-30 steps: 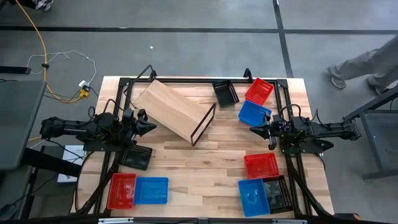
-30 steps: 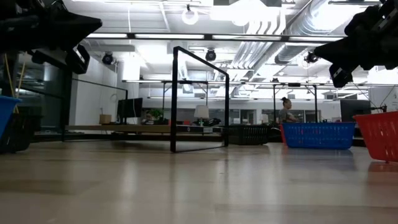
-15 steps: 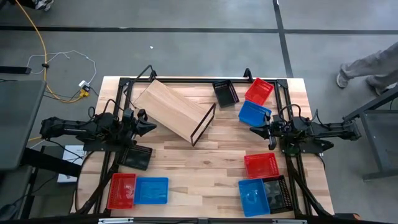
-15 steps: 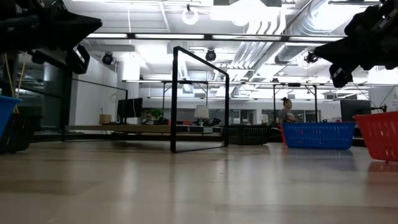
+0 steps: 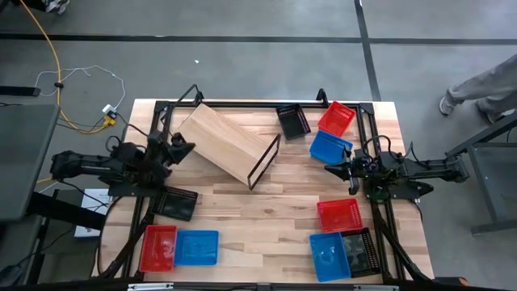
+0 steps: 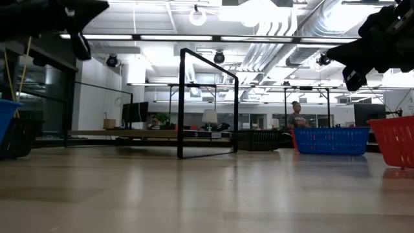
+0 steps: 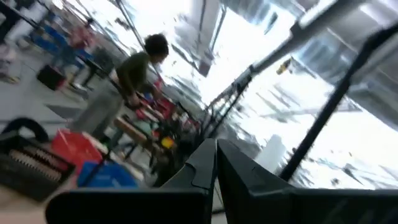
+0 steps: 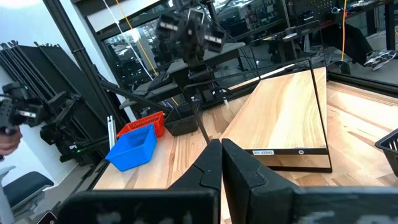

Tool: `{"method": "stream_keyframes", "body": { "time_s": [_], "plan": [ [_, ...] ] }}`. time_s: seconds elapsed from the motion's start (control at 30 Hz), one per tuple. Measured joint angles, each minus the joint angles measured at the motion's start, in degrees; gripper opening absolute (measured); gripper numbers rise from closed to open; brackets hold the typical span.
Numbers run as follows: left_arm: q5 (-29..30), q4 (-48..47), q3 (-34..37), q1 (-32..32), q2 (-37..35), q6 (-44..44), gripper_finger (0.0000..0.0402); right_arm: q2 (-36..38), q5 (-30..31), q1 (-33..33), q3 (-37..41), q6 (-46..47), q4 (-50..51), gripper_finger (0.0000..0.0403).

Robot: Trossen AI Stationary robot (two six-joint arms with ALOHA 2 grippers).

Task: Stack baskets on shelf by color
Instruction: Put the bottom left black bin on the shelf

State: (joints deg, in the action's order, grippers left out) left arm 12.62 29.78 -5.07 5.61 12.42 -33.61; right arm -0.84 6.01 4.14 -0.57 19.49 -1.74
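Observation:
The shelf point(image 5: 224, 141) stands upright, slantwise at the table's far middle, its black frame end point(image 5: 265, 160) toward the centre. Black point(image 5: 292, 121), red point(image 5: 336, 117) and blue point(image 5: 329, 146) baskets sit at the far right. Red point(image 5: 338, 213), blue point(image 5: 327, 253) and black point(image 5: 361, 250) ones sit at the near right. Black point(image 5: 176, 204), red point(image 5: 158, 246) and blue point(image 5: 197, 246) ones sit at the near left. My left gripper point(image 5: 188, 145) hangs shut in the air beside the shelf's left end, tipped upward point(image 7: 216, 155). My right gripper point(image 5: 327, 168) hovers shut just near of the blue basket, pointing at the shelf point(image 8: 221, 149).
A black rail frame point(image 5: 242, 103) runs along the table's far edge and sides. Bare wood point(image 5: 258, 218) lies between the near basket groups. A person's legs point(image 5: 477, 81) cross the floor beyond the table's right side, and another person point(image 7: 127, 78) shows in the room.
My left gripper has risen and moved toward the table's far edge, along the shelf's left end, and has tipped its fingers upward. The right arm, the shelf and the baskets have kept still.

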Motion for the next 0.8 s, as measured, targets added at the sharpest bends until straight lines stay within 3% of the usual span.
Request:
{"method": "stream_keyframes", "body": {
  "time_s": [0.2, 0.4, 0.53, 0.67, 0.8],
  "plan": [
    [-2.6, -18.0, -16.4, 0.0, 11.5, 6.4, 0.0072, 0.0, 0.0, 0.0, 0.0, 0.0, 0.0, 0.0],
    [-6.7, -51.9, -37.7, 0.0, 23.7, 11.7, 0.0155, 0.0, 0.0, 0.0, 0.0, 0.0, 0.0, 0.0],
    [-10.4, -69.8, -48.7, 0.0, 30.3, 11.7, 0.0203, 0.0, 0.0, 0.0, 0.0, 0.0, 0.0, 0.0],
    [-18.1, -81.6, -54.5, -0.4, 35.7, 11.0, 0.0232, 0.0, 0.0, 0.0, 0.0, 0.0, 0.0, 0.0],
    [-26.5, -89.7, -55.0, -4.3, 40.0, 8.9, 0.0237, 0.0, 0.0, 0.0, 0.0, 0.0, 0.0, 0.0]
  ]
}}
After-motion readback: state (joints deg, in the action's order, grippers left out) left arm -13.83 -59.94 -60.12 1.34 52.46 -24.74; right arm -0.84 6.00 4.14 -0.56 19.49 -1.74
